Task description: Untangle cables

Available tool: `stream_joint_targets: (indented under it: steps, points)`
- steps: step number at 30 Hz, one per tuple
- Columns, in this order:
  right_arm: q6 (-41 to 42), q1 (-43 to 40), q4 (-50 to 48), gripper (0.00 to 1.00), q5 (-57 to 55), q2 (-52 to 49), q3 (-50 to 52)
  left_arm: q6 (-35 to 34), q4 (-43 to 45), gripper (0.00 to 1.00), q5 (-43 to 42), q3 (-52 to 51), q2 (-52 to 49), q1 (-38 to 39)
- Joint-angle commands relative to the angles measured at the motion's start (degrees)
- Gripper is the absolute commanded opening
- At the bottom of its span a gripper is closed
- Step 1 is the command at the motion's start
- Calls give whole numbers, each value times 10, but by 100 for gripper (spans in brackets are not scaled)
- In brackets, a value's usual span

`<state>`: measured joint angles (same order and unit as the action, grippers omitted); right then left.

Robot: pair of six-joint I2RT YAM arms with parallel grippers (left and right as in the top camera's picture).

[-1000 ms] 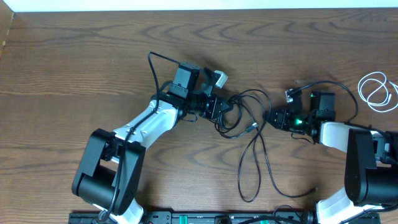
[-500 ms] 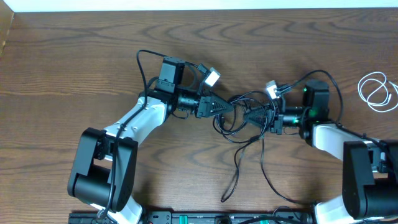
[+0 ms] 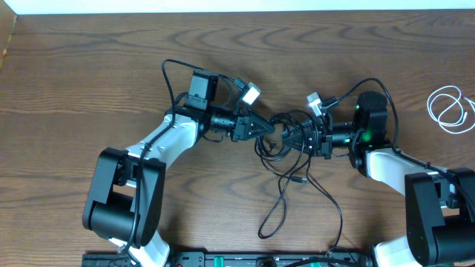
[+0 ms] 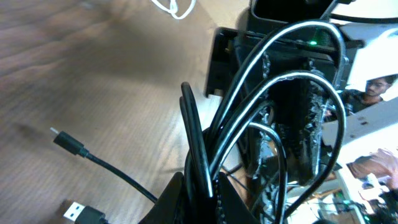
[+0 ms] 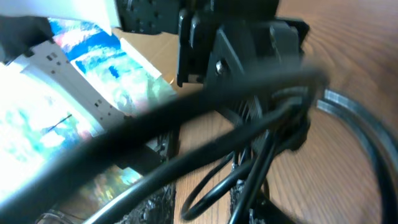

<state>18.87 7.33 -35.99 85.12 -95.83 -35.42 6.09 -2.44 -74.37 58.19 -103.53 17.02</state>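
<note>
Left tool (image 3: 261,127) was clenched on the black cable (image 4: 194,137) mid-table (image 3: 89,67); right tool (image 3: 301,137) sat in the tangle, grip impossible to tell. White cable (image 3: 450,108) lay near the right edge. You looked mid-loosening; next needed the tools spread apart.

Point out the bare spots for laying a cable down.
Bare: the far strip of the table above both arms, and the left end. Crowded: the middle, where left gripper and right gripper meet in the black cable; white cable lies far right.
</note>
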Motion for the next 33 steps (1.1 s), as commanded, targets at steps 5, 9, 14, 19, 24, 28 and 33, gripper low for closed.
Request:
stream_joint_targets:
  steps: [5,9,14,19,24,28,33]
  points:
    - [-78,-4,146,25,-160,13,7,7,-27,8,116,1,-7,-22]
    - [-96,-4,271,23,-354,13,7,7,-38,8,126,1,-7,-22]
    - [-95,-4,330,23,-447,13,7,6,-50,8,233,1,-7,-22]
    - [-90,-6,340,28,-479,13,7,-36,-62,8,365,1,-7,-22]
    - [-91,-6,339,42,-470,14,7,-36,-75,8,413,1,-7,-17]
    - [-36,-7,338,28,-455,18,5,-39,-79,8,476,1,-7,-6]
    - [-35,-1,337,28,-391,29,-13,-69,-80,8,524,1,-7,14]
